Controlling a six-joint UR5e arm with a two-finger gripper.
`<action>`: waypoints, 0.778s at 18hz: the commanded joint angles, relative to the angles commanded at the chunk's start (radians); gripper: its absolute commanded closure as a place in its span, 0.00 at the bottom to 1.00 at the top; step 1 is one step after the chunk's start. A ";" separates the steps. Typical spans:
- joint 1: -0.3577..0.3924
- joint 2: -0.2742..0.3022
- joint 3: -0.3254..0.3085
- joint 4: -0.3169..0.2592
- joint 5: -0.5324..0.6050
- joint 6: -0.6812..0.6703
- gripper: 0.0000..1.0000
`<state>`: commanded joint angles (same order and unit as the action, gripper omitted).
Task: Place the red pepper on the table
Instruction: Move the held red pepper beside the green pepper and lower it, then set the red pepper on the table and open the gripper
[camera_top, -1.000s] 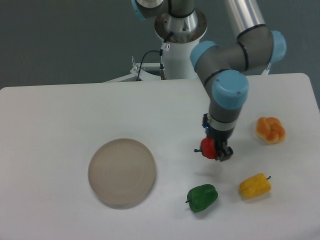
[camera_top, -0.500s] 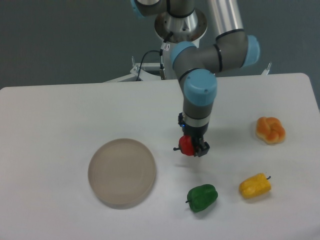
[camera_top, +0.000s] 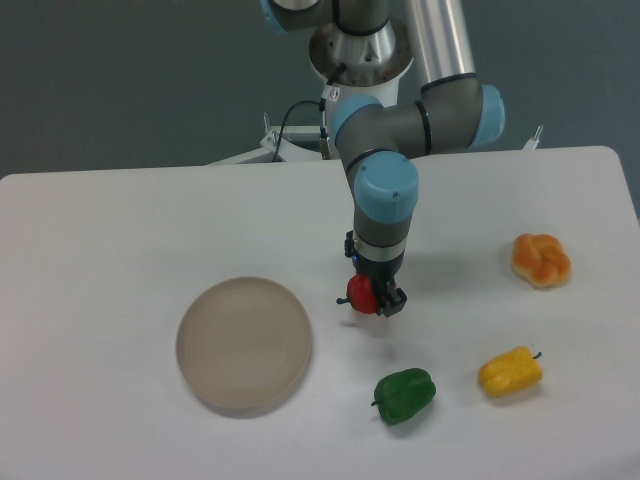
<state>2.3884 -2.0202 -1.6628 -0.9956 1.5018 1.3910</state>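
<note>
Red pepper (camera_top: 360, 293) pinched in hand (camera_top: 374, 298), carried leftward over last second, from behind green pepper to spot between plate (camera_top: 244, 345) and green pepper (camera_top: 404, 394). Shadow on table (camera_top: 120, 230) seen just below; pepper judged low but not yet set down. Lowering and release judged remaining.

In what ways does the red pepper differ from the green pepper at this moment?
The red pepper is held in the gripper, which partly hides it; the green pepper lies free on the table, fully visible. The red one is glossy red, the green one dark green. The red one sits nearer the beige plate. Both show a short dark stem pointing left.
</note>
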 joint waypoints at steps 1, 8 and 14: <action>0.005 -0.003 0.000 0.000 -0.009 0.037 0.33; 0.035 -0.020 0.002 0.000 -0.060 0.102 0.32; 0.048 -0.029 0.000 0.000 -0.071 0.098 0.31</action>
<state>2.4359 -2.0494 -1.6628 -0.9956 1.4312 1.4895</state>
